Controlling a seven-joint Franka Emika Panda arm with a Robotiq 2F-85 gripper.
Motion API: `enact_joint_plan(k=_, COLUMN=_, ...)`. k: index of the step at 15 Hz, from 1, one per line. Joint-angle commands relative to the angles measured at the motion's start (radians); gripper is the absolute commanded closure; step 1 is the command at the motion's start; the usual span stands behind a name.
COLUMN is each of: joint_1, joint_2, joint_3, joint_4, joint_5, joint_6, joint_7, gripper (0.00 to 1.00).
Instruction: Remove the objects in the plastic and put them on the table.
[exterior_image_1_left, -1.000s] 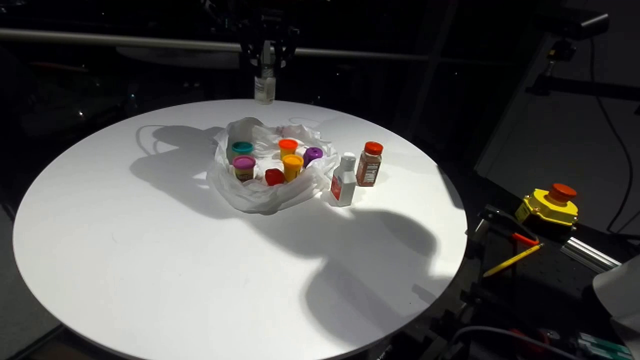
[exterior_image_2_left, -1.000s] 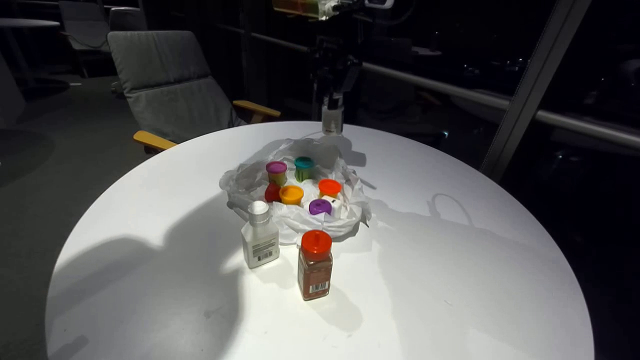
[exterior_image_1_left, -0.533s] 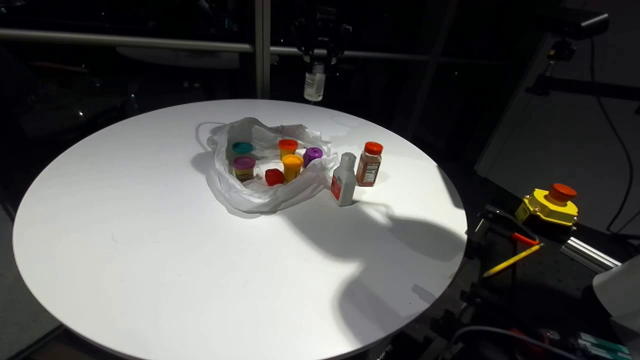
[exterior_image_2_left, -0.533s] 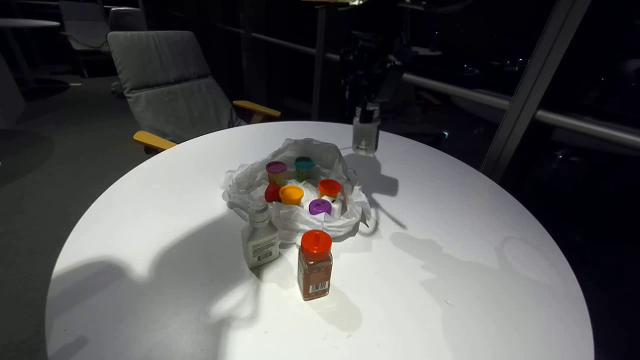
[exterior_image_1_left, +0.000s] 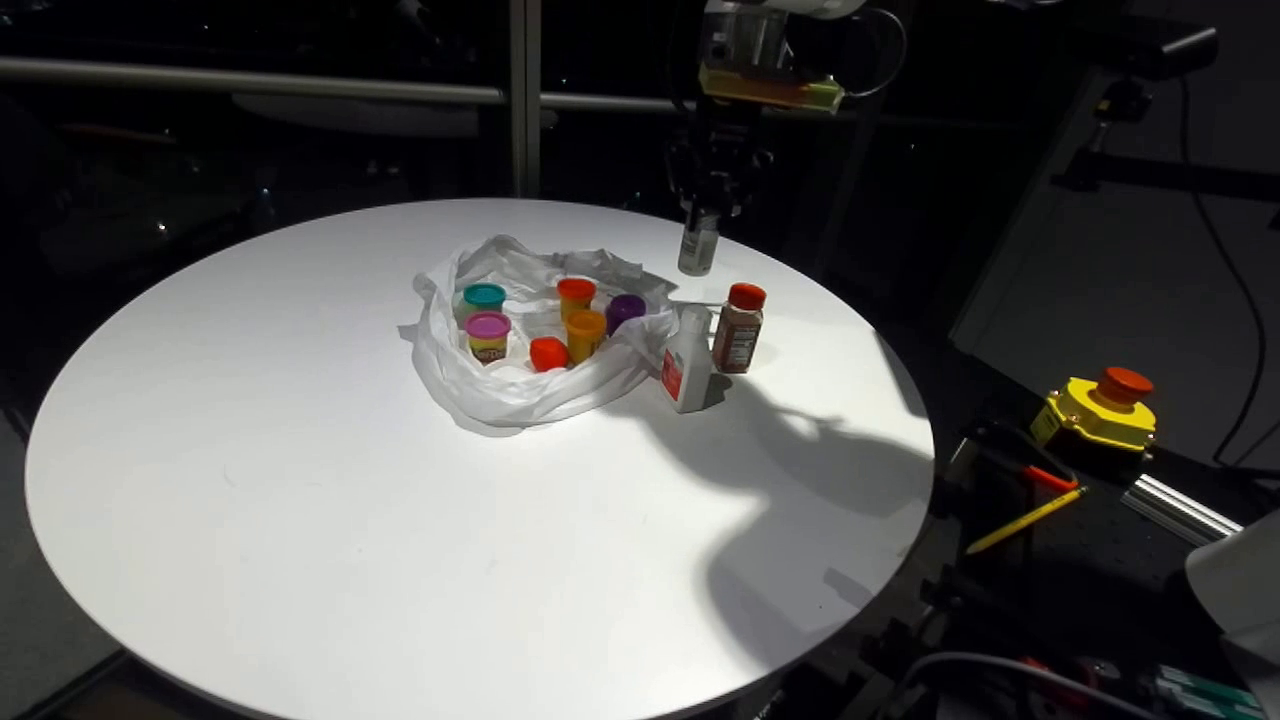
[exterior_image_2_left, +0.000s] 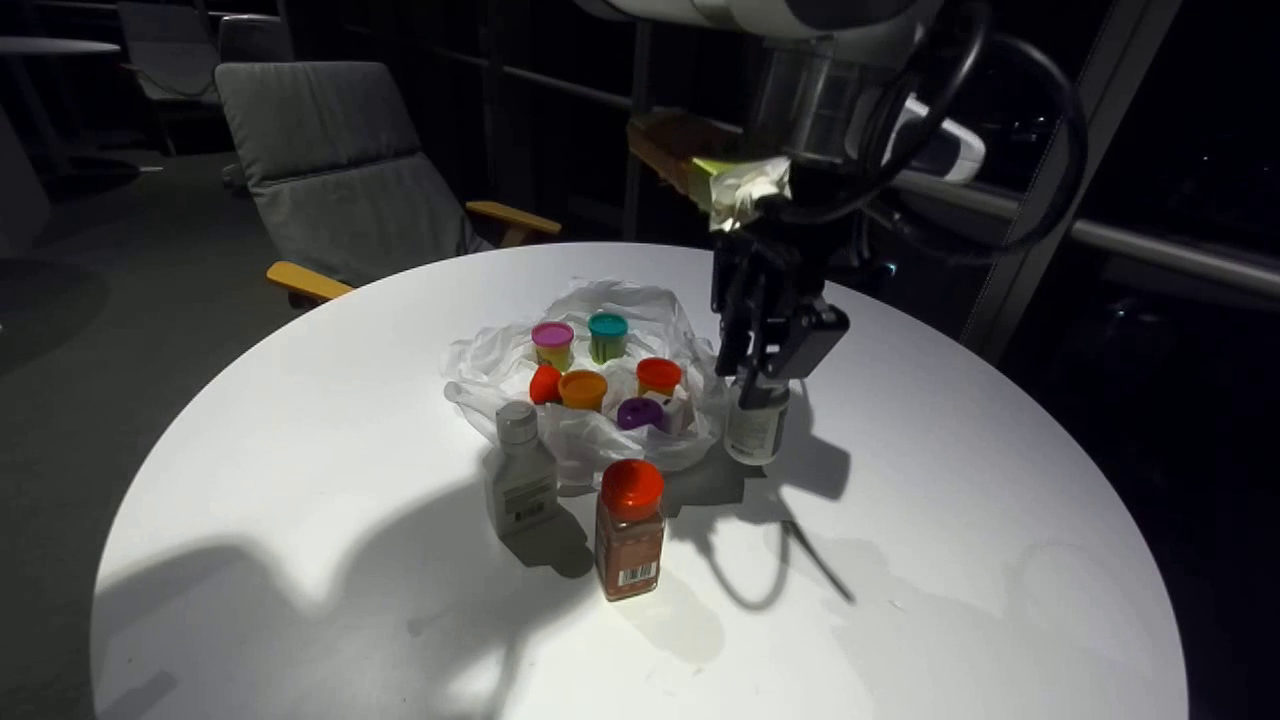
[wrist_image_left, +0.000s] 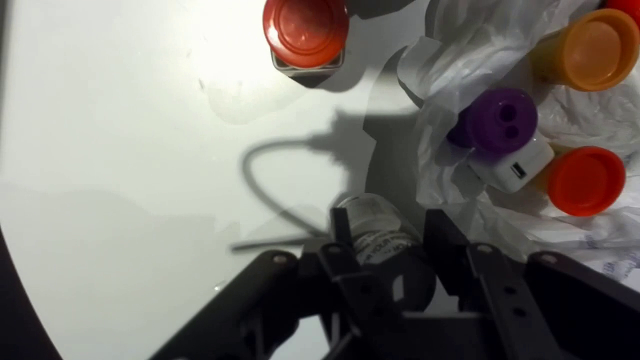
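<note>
Near a crinkled white plastic bag (exterior_image_2_left: 590, 446) holding bright-lidded tubs (exterior_image_2_left: 583, 388), a black gripper (exterior_image_2_left: 762, 386) was clamped on a small, pale bottle (exterior_image_2_left: 755, 434).

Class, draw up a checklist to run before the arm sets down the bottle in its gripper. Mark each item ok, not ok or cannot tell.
1. Grip: ok. The gripper is closed on a small bottle.
2. Neighbouring white bottle upright: ok. It stands on the table.
3. Neighbouring red-capped jar upright: ok. It also stands on the table.
4. Plastic bag emptied: not ok. A teal-lidded tub and a pink-lidded tub are among the things inside.
5. Gap between small bottle and table: cannot tell from these views.
</note>
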Motion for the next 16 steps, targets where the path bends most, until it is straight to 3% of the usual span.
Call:
enact_joint_plan(k=1, joint_1=-0.015, joint_2=-0.001, joint_3=0.016, joint_4=-0.053, joint_5=0.049, joint_6=0.067, joint_7=-0.034, gripper=0.83)
enact_joint_plan(k=11, joint_1=-0.027, joint_2=0.059, joint_3=0.023, joint_4=-0.047, joint_5=0.082, joint_6=0.078, joint_7=-0.072, gripper=0.83)
enact_joint_plan(k=12, joint_1=-0.03, joint_2=0.056, joint_3=0.023, joint_4=-0.049, joint_5=0.083, joint_6=0.078, joint_7=-0.079, gripper=0.33)
enact_joint_plan(k=13, joint_1=-0.035, joint_2=0.049, joint_3=0.023, joint_4=-0.053, joint_5=0.087, joint_6=0.079, joint_7=-0.084, gripper=0.32)
enact_joint_plan(k=16, joint_1=-0.037, joint_2=-0.011, joint_3=0.008, joint_4=-0.089, joint_5=0.074, joint_6=0.103, joint_7=-0.089, gripper=0.1)
